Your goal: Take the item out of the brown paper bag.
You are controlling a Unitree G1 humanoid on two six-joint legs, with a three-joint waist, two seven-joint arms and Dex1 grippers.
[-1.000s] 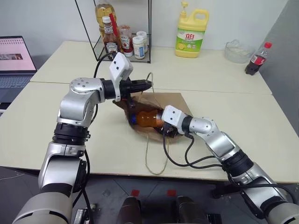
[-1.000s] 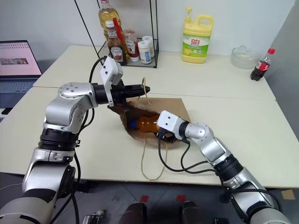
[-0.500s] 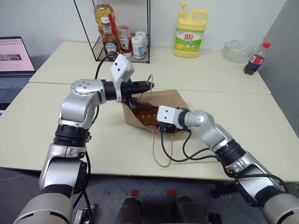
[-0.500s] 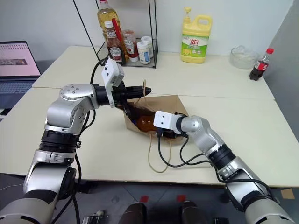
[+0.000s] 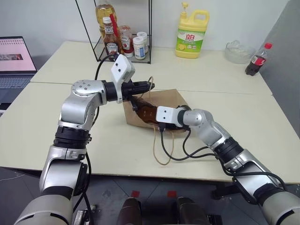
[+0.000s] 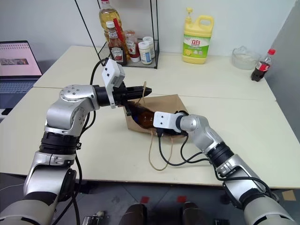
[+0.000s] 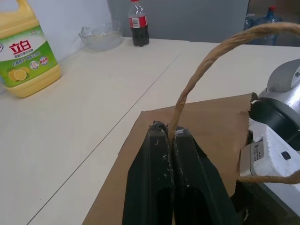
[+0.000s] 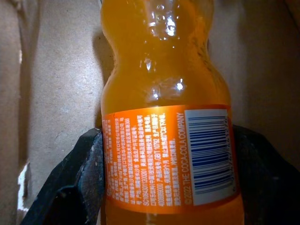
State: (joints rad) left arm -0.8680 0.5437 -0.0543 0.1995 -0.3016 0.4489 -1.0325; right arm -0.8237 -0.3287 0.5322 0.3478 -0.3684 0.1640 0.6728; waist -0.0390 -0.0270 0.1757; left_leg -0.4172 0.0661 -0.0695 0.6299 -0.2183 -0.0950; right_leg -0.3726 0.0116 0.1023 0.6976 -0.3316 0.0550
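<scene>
- Head views: the paper bag [image 5: 161,101] lies on its side on the table [image 5: 262,126], its mouth turned toward the robot. The left gripper [image 5: 149,86] is raised above the bag and is shut on one cord handle [image 5: 151,78]; the second handle [image 5: 162,150] hangs loose over the table toward the front edge. The right gripper [image 6: 149,118] reaches into the mouth of the bag, where the orange bottle [image 5: 146,112] lies.
- Left wrist view: the two black fingers [image 7: 157,154] are pressed together with the handle pinched between them. Behind stand a yellow detergent jug [image 7: 26,56] and a cola bottle [image 7: 138,29].
- Right wrist view: the bottle lies inside the bag, and one black finger [image 8: 77,178] stands on each side of its label [image 8: 168,159], touching it.
</scene>
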